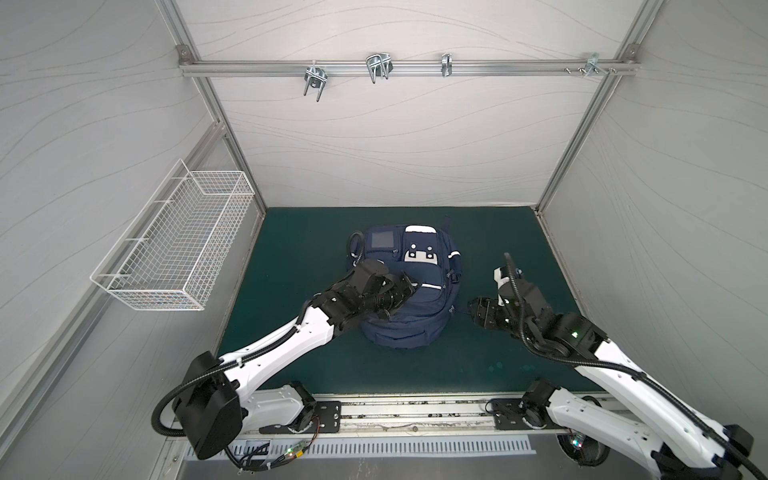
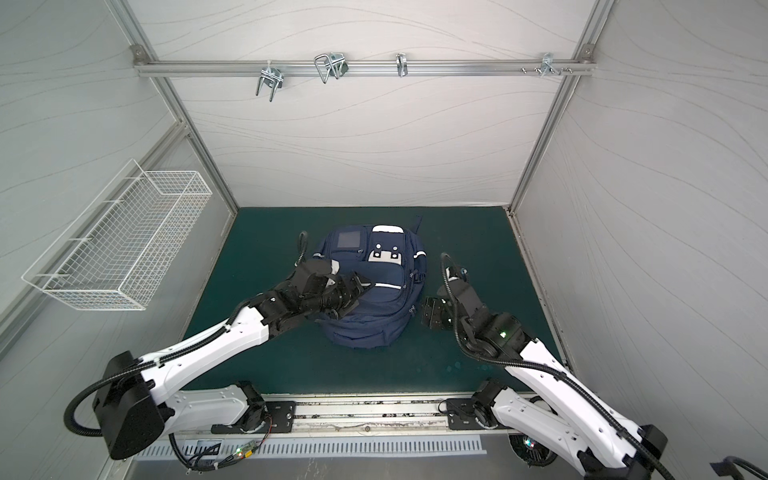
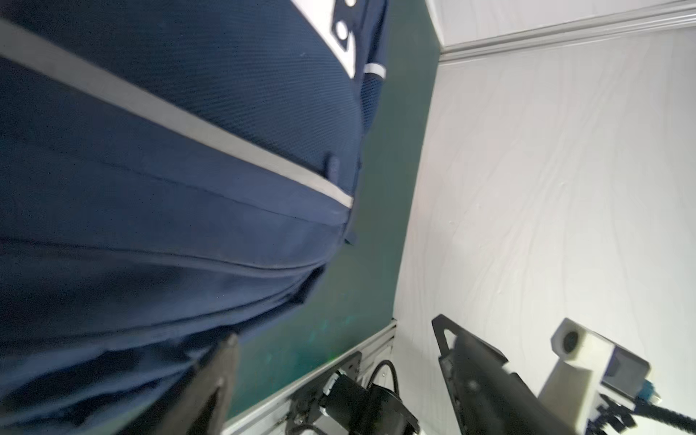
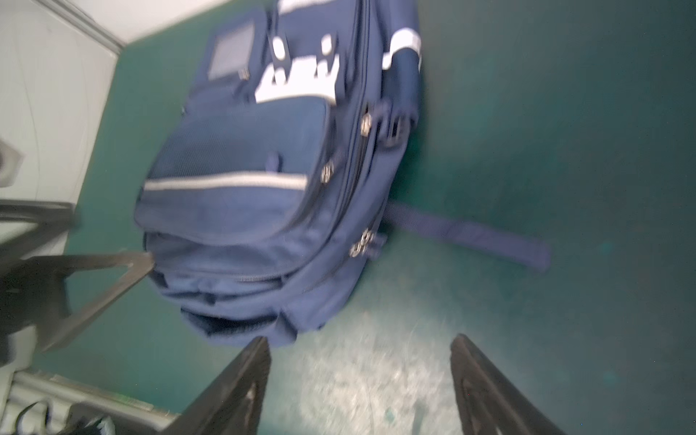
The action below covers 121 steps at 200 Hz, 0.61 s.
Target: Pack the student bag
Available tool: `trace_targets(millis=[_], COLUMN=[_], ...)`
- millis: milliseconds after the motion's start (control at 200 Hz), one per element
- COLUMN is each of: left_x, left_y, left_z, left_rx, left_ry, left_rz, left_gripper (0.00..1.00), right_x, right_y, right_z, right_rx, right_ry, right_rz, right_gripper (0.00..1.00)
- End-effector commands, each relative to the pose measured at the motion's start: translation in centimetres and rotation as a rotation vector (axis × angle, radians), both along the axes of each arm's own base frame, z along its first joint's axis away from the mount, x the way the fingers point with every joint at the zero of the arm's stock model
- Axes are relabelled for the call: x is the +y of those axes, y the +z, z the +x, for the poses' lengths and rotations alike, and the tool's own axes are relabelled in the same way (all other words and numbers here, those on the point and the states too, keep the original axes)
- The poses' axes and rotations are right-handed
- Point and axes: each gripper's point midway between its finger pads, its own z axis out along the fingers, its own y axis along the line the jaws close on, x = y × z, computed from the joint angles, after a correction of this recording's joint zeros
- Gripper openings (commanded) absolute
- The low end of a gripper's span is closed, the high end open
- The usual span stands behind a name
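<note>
Far to the left of the student bag (image 1: 415, 328), a white wire basket (image 1: 174, 245) hangs on the side wall, well apart from it and above the table (image 1: 291, 257). From the near left corner the left arm reaches over the bag's left side. The left hand (image 1: 405, 293) hovers over the bag's front pocket with its jaws spread wide and nothing between them. In the left wrist view the left hand (image 3: 335, 331) sits close to the navy fabric, just below a pale stripe (image 3: 180, 124) that crosses the pocket. One finger (image 3: 214, 380) overlaps the bag's lower edge, but I cannot tell whether it touches. The bag (image 2: 374, 320) lies flat on the green table, roughly in the middle. Its front faces up, and its white patch (image 1: 420, 252) with dark dots sits toward the far end. Its zips look closed in the right wrist view, though that picture is blurred. From the bag's right edge a navy strap (image 4: 470, 237) trails out flat on the table. Just right of the bag, near its lower right corner, the right hand (image 1: 473, 311) points toward it without touching. In its own wrist view the right hand (image 4: 361, 339) has its jaws spread apart and empty over bare table.
</note>
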Motion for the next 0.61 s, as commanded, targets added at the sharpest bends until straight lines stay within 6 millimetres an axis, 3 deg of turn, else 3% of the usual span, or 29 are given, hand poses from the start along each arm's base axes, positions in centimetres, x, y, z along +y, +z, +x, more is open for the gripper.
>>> trace_targets(millis=[0,95,160,260,355,435,540,600], left_x=[2.0,4.7,7.5,14.4,19.3,23.2,27.7,30.0], left_y=[5.6,7.8,8.2,7.2,4.9,2.1,-1.9,-4.7], left_z=[1.0,1.8,2.8,5.6,7.9,8.7,9.8,10.1], left_rx=[-0.249,-0.364,-0.383,-0.408,-0.515,-0.525,-0.436,-0.398], left_ry=[-0.059,-0.065,-0.022,0.155,0.25,0.349,0.495,0.547], left_rz=[0.179,0.347,0.428,0.624,0.89,1.157,1.246,1.257], left_gripper=[0.99,0.99,0.99,0.97,0.96,0.99,0.99,0.98], right_x=[-2.6,-4.8,-6.6,-8.8,-11.0,-12.7,-15.8,-17.3], right_y=[2.3,2.0,1.7,0.2,-2.2,-4.1,-6.1,-6.2], right_z=[1.5,2.4,2.7,3.5,4.5,5.5,6.6,7.1], right_rx=[-0.154,-0.258,-0.337,-0.445,-0.414,-0.351,-0.261,-0.224], right_ry=[-0.109,-0.223,-0.29,-0.365,-0.46,-0.523,-0.643,-0.721], right_rz=[-0.051,-0.073,-0.117,-0.221,-0.282,-0.347,-0.452,-0.484], right_gripper=[0.84,0.79,0.9,0.99,0.99,0.99,0.99,0.99])
